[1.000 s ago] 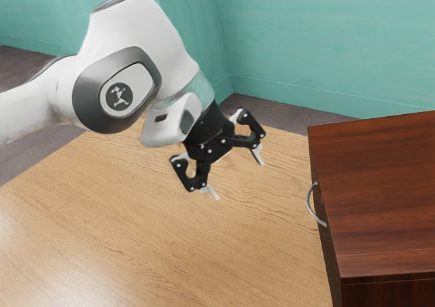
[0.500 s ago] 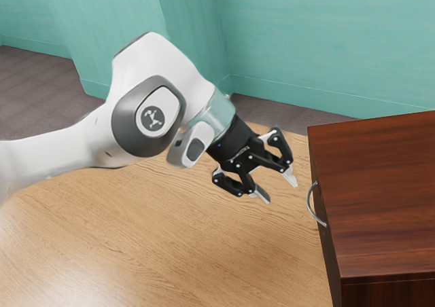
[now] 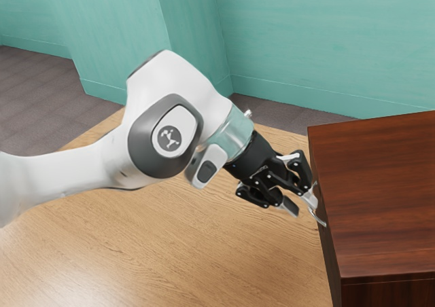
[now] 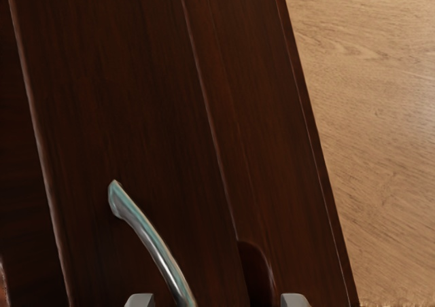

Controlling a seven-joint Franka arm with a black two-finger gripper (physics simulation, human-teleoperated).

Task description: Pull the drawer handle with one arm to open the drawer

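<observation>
A dark wooden cabinet (image 3: 380, 191) stands at the exterior view's right. Its drawer front (image 4: 136, 117) faces the arm and sits flush with the cabinet. The curved metal handle (image 4: 146, 236) is mounted on that front; its lower end (image 3: 318, 218) shows beside the cabinet's edge. My black gripper (image 3: 304, 197) has reached the handle and is open. The handle lies between my fingertips (image 4: 139, 299), nearer to one of them, with a wide gap to the other.
The cabinet rests on a light wooden tabletop (image 3: 136, 253) that stretches toward the exterior view's left under my arm. Teal walls (image 3: 326, 35) and grey floor (image 3: 41, 96) lie behind.
My arm has swung toward the exterior view's right and lowered, bringing the open gripper from mid-table up to the drawer handle. The drawer has not moved.
</observation>
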